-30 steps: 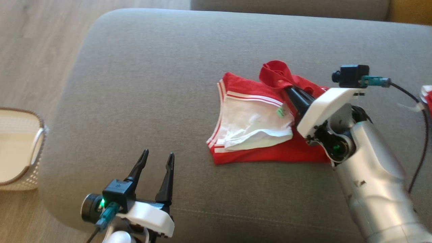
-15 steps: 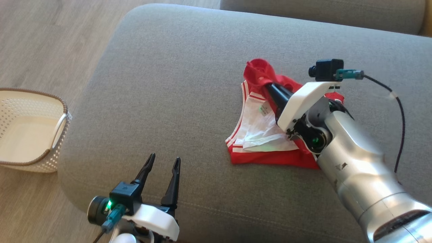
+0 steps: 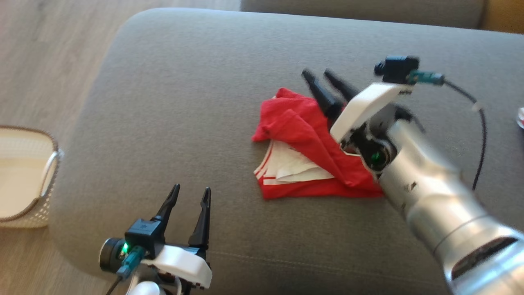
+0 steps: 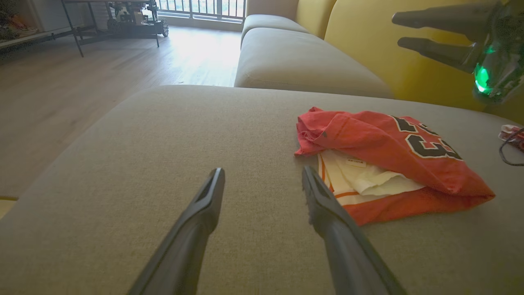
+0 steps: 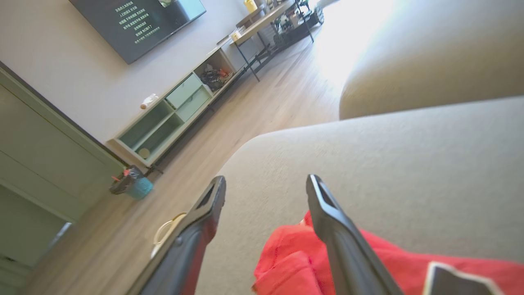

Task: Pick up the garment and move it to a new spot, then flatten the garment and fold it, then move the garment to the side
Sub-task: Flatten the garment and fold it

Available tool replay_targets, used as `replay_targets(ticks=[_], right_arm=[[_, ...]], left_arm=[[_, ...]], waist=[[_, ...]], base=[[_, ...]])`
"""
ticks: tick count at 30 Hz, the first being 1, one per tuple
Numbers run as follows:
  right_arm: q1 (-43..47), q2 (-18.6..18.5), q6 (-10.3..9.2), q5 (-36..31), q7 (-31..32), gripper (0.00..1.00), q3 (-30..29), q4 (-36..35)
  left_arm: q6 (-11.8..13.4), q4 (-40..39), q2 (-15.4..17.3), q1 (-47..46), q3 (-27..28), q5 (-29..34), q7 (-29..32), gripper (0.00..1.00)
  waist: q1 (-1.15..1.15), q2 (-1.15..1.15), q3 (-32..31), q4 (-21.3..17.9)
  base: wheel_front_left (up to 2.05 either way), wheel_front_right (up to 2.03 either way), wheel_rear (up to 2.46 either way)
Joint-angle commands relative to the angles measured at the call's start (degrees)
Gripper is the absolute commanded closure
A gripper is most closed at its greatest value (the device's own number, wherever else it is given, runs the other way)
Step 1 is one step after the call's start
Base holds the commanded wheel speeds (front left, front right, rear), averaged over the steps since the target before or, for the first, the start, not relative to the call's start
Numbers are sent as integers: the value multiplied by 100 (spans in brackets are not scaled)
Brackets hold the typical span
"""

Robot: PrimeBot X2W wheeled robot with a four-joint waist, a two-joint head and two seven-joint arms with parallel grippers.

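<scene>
The garment (image 3: 303, 135) is a red jersey with white trim and lining, lying folded over on the grey sofa cushion (image 3: 196, 102). In the left wrist view the garment (image 4: 389, 151) shows black numerals on its top flap. My right gripper (image 3: 317, 73) hovers open just above the garment's far edge, nothing between its fingers; the right wrist view shows the red cloth (image 5: 294, 262) below its open fingers. My left gripper (image 3: 190, 190) is open near the cushion's front edge, left of the garment and apart from it.
A white woven basket (image 3: 24, 180) stands on the wooden floor to the left of the sofa. A second sofa cushion (image 4: 299, 61) and yellow backrest lie beyond. A dark cable (image 3: 479, 135) trails from the right wrist.
The right gripper has opened and let go of the red flap, which now lies folded over the white lining. The gripper has lifted clear. The head camera has shifted.
</scene>
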Motion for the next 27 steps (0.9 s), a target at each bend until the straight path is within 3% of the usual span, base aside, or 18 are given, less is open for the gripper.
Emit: replay_targets(ticks=[1, 5, 13, 15, 21, 27], right_arm=[[-320, 15, -2, -342, -264, 0, -2, -35], [-387, -278, -2, -1145, -632, 0, 49, 420], [-141, -291, -2, -2172, -837, 2, 524, 721], [-108, -308, -2, -2381, -865, 96, 696, 665], [-116, -457, -2, -2760, -857, 100, 1118, 728], [-18, -357, -2, -2677, -655, 100, 1600, 657]], left_arm=[[43, -231, 43, -78, 236, -2, -71, 0], [58, -326, 51, -65, 289, 18, -71, 0], [7, -373, 58, -132, 269, 48, -71, 0], [-3, -374, 68, -161, 258, 63, -71, 0], [-18, -356, 55, -220, 223, 67, -71, 0], [-36, -328, 35, -273, 202, 54, -71, 0]], waist=[[0, 0, -2, -174], [0, 0, 7, -351], [0, 0, 116, -370], [0, 0, 164, -308], [0, 0, 297, -58], [0, 0, 363, 86]], base=[[0, 0, 0], [0, 0, 0], [0, 0, 0], [0, 0, 0], [0, 0, 0], [0, 0, 0]])
